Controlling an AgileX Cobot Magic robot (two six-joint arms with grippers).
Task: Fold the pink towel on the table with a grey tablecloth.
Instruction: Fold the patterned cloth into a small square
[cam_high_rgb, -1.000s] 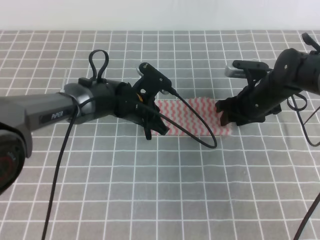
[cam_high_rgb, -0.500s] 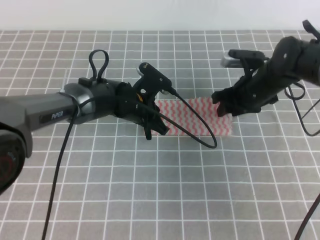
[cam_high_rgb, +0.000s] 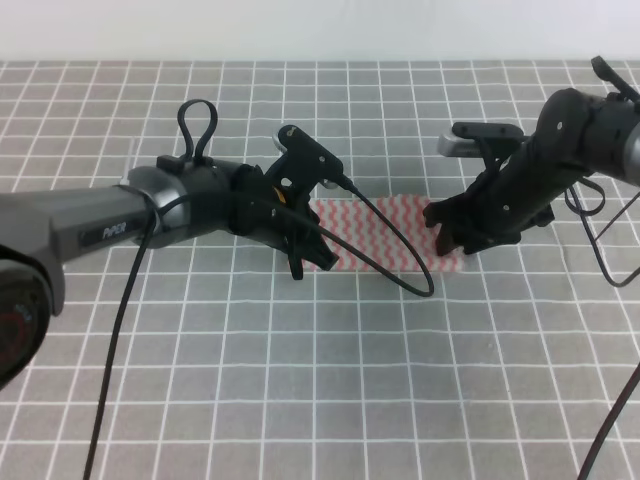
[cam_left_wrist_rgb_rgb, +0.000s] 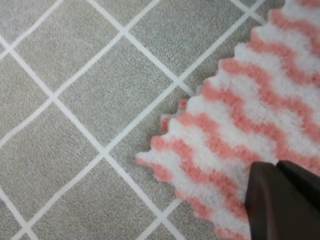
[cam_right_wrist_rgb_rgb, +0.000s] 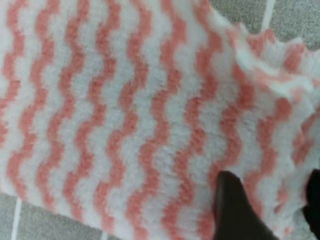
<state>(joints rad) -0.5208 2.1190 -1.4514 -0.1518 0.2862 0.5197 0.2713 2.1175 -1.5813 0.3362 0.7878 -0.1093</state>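
**Towel lying as a narrow strip, both grippers at its ends**

In the lower part of the high view, only the grey cloth-covered table with thin white grid lines (cam_high_rgb: 300, 400) is showing. Further up, at the middle of the frame, the thin fluffy towel with pink-and-white wavy stripes (cam_high_rgb: 385, 232) is lying flat as a long narrow band, so one fold seems already made; the shorter fold is probably still left.

The black left gripper (cam_high_rgb: 303, 258) is sitting at the band's left end. In the left wrist view a dark fingertip (cam_left_wrist_rgb_rgb: 282, 200) is resting over the scalloped corner, but I cannot tell how wide the jaws are standing.

The black right gripper (cam_high_rgb: 452, 238) is hanging over the right end. In the right wrist view two dark fingers (cam_right_wrist_rgb_rgb: 235, 207) are standing apart over the pile, gripping nothing, and the right edge is looking slightly rumpled.
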